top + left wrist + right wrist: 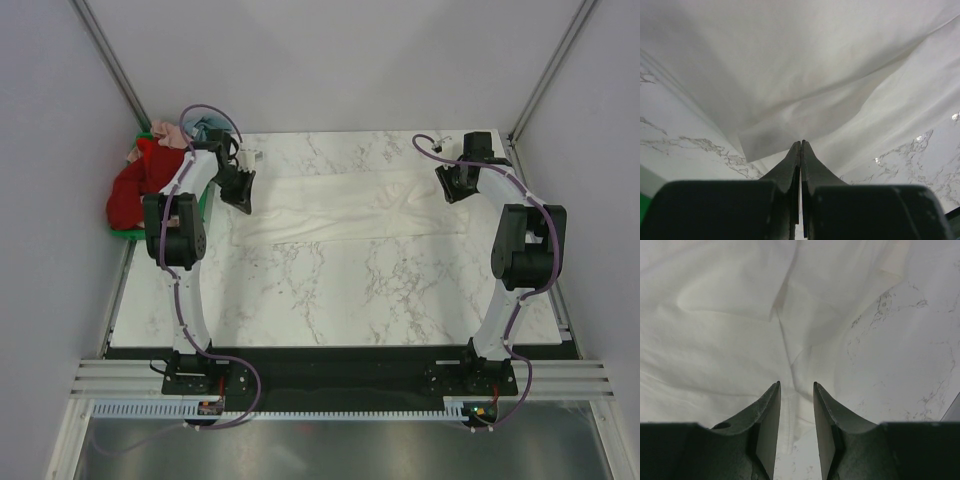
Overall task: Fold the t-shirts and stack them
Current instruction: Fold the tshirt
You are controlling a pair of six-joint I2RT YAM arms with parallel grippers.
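The white marble-veined counter (340, 300) carries a cream-white cloth t-shirt (350, 205) spread as a long band across its far half, one end just beside the left claw (238, 188) and the other beside the right claw (456, 185). At the far left corner a green plastic crate (128, 236) holds a red shirt (128, 195), a pink one (170, 132) and a pale blue one (205, 125) — seen from above only. The left wrist view shows that claw's jaws pressed together, tips at the cloth's edge — whether cloth is caught I cannot tell. The right wrist view shows narrowly parted jaws over wrinkled cloth, gripping nothing.
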